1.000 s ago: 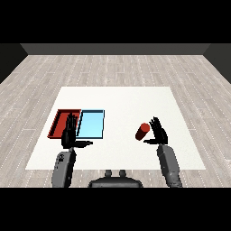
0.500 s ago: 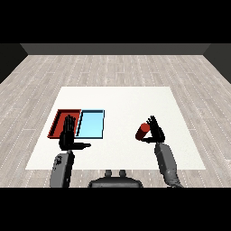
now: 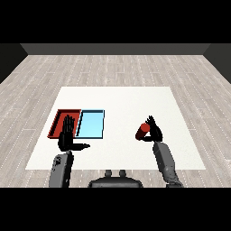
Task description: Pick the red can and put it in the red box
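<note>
- Left hand: fingers straight, spread, holding nothing, in front of the red tray.
- Red can: right of the trays, upright, at your right hand; fingers not yet closed round it.
- Likely rigid, light, slick; take it mid-body.

— What carries everything?
— A white table, standing on a grey plank floor.
— And what lies on it?
— A red tray and a light blue tray, side by side, touching, at its left.
</note>
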